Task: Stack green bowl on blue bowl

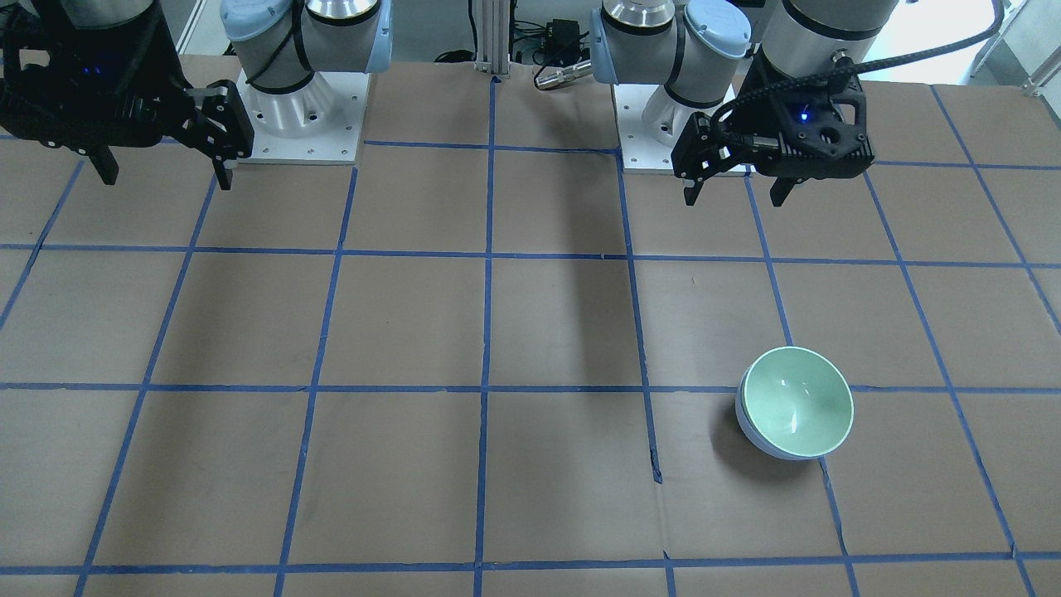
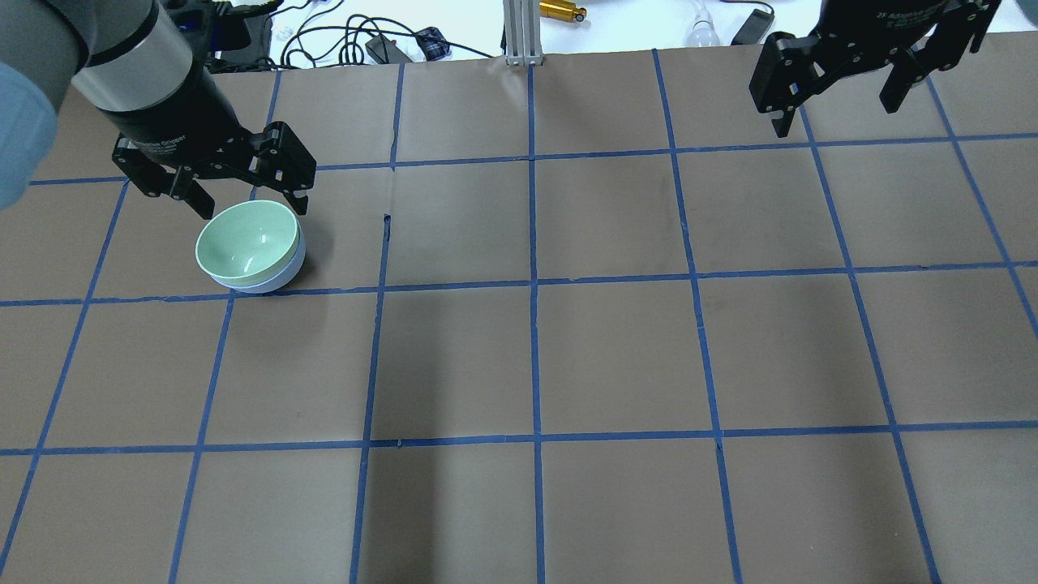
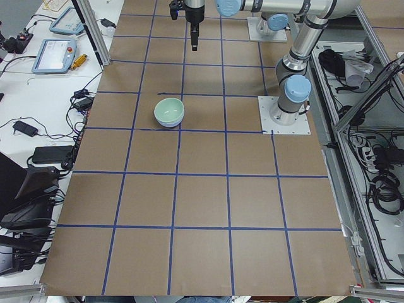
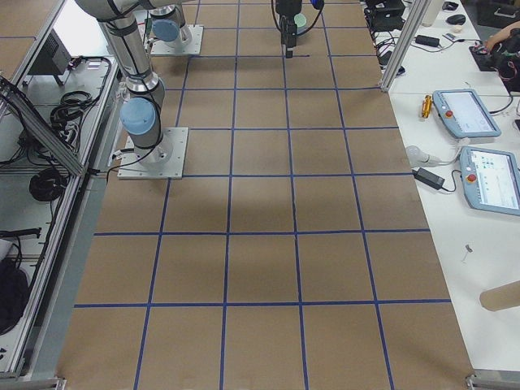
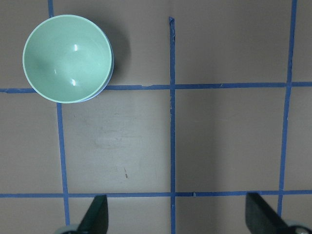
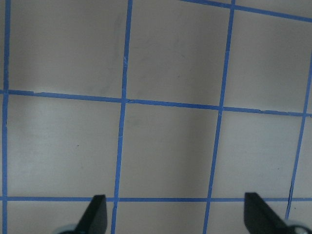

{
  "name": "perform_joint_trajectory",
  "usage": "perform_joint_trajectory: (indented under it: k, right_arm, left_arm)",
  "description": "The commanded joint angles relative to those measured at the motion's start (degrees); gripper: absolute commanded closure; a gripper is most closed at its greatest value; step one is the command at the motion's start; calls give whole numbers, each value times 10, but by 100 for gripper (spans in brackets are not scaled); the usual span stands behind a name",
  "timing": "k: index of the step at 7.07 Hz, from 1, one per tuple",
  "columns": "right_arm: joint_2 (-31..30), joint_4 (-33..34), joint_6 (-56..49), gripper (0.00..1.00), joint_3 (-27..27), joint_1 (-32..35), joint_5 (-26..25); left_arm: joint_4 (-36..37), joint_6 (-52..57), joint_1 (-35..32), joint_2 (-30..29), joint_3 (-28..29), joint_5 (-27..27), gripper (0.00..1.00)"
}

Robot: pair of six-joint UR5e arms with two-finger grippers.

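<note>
The green bowl (image 2: pixel 247 242) sits nested inside the blue bowl (image 2: pixel 285 273) on the table's left part, and only the blue bowl's pale outside shows below the green rim. In the front view the green bowl (image 1: pixel 797 400) rests in the blue bowl (image 1: pixel 748 429). My left gripper (image 2: pixel 251 208) is open and empty, raised above the table and apart from the bowls. In its wrist view the green bowl (image 5: pixel 67 57) lies at the upper left, far from the fingers (image 5: pixel 95 217). My right gripper (image 2: pixel 835 118) is open and empty, high over the far right.
The brown table (image 2: pixel 616 349) carries a blue tape grid. An aluminium post (image 2: pixel 523 32) stands at its far edge, with cables behind it. The arm bases (image 1: pixel 302 116) are bolted at the robot's side. Tablets (image 4: pixel 467 114) lie on a side bench.
</note>
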State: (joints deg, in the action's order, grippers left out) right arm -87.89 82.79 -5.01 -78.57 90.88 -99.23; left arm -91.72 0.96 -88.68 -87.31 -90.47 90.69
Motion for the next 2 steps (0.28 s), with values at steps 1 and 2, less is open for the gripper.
perform_joint_trajectory:
  k: [1, 2]
  right_arm:
    - [0, 0, 0, 0, 0, 0, 0]
    - [0, 0, 0, 0, 0, 0, 0]
  left_arm:
    - [0, 0, 0, 0, -1, 0, 0]
    - [0, 0, 0, -1, -1, 0, 0]
